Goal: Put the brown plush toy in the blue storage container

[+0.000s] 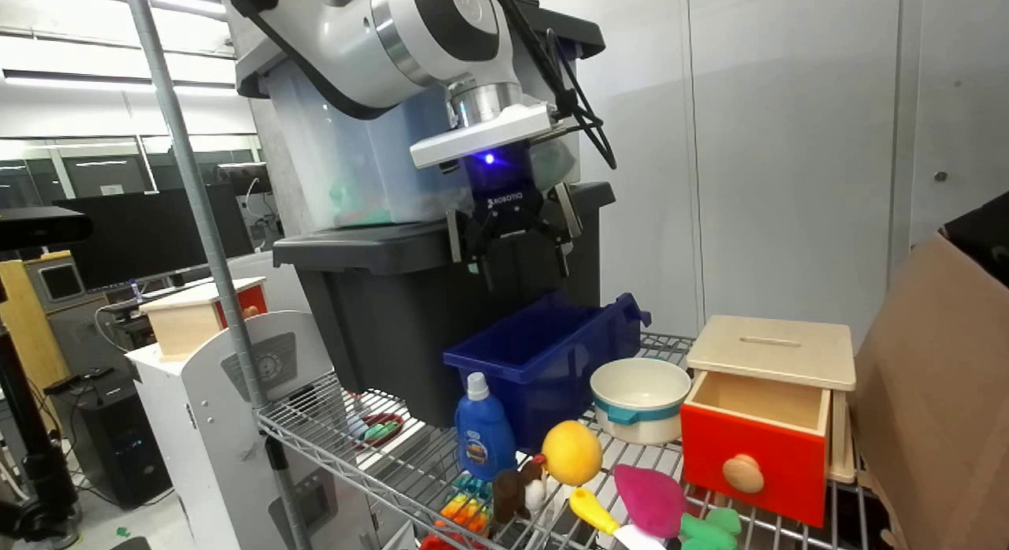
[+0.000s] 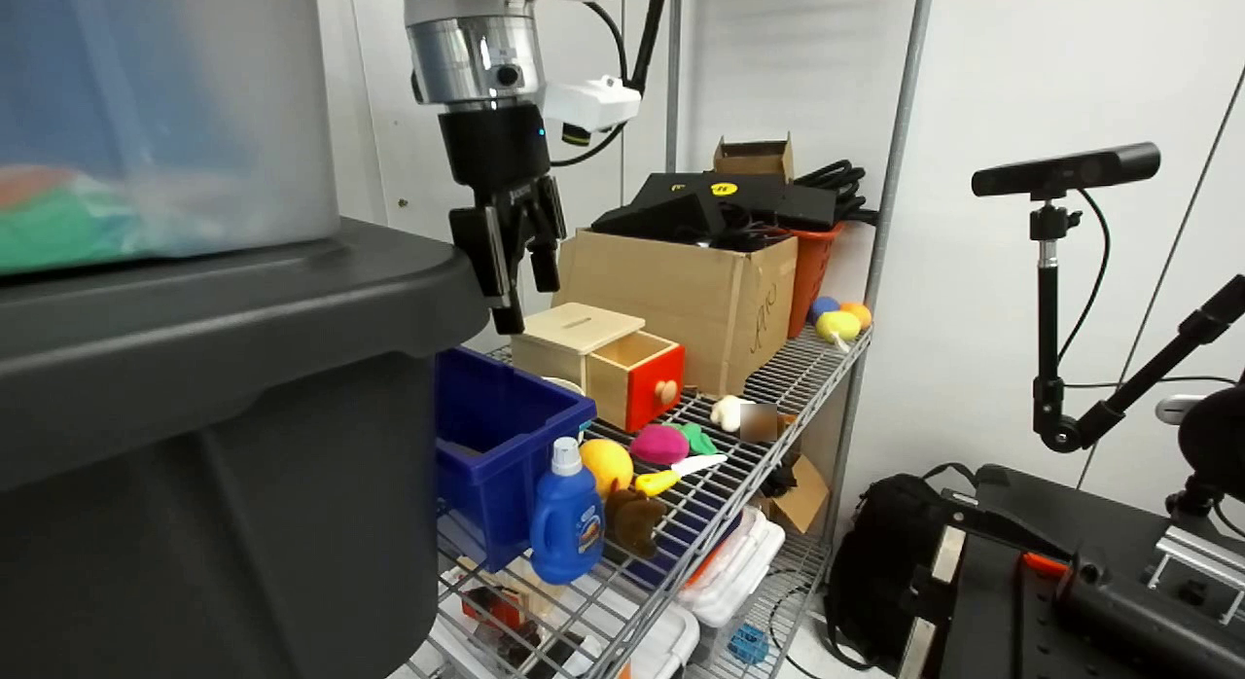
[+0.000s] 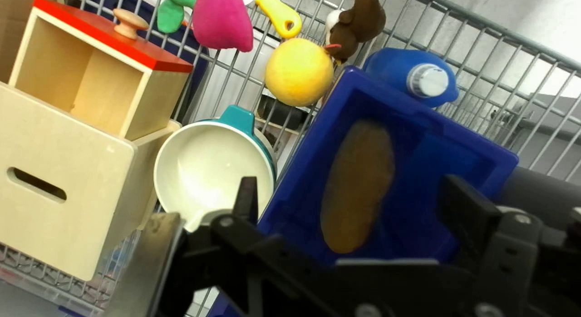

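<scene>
In the wrist view the brown plush toy (image 3: 358,185), a long rounded tan-brown lump, lies inside the blue storage container (image 3: 433,117). Both exterior views show the container (image 1: 567,384), royal blue with an open top, but I cannot make the toy out behind its walls there. My gripper (image 1: 524,268) hangs above the container, pointing down, its tips well clear of the rim. Its two dark fingers (image 3: 247,199) are spread wide with nothing between them. The toy appears below the fingers, apart from them.
A dark grey tote (image 1: 394,329) stands against the container. Around it are a blue bottle (image 1: 482,436), a white bowl (image 1: 642,424), a yellow ball (image 1: 573,453) and a dark brown soft figure (image 3: 363,22). A wooden box with an open red drawer (image 1: 757,455) stands beyond the bowl.
</scene>
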You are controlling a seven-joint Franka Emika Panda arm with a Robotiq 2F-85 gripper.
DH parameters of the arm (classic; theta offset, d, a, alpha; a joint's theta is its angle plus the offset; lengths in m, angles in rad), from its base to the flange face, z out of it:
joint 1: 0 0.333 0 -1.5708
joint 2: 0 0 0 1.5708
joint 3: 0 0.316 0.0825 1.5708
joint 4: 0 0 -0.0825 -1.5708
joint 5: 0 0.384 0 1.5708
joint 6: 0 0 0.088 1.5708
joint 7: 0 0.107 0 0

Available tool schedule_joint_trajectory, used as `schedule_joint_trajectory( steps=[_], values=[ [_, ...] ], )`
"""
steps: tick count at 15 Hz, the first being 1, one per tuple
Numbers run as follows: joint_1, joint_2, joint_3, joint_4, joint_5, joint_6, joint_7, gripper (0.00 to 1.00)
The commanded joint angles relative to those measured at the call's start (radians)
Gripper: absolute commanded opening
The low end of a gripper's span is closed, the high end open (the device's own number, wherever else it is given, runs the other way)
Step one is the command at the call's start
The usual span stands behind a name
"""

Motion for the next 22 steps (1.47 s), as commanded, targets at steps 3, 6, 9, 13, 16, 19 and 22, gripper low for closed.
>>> schedule_joint_trajectory(
  steps=[3,6,9,13,16,19,22],
  values=[
    [0.021,-0.021,-0.013,-0.038,-0.011,0.008,0.026,1.00],
    [0.018,-0.033,-0.015,-0.069,-0.009,0.019,0.036,1.00],
    [0.015,-0.048,-0.018,-0.109,-0.009,0.028,0.057,1.00],
    [0.012,-0.068,-0.019,-0.159,-0.006,0.038,0.082,1.00],
    [0.014,-0.086,-0.021,-0.186,-0.009,0.035,0.099,1.00],
    [0.013,-0.107,-0.024,-0.218,-0.010,0.039,0.115,1.00],
    [0.013,-0.125,-0.027,-0.246,-0.011,0.043,0.131,1.00]
  ],
)
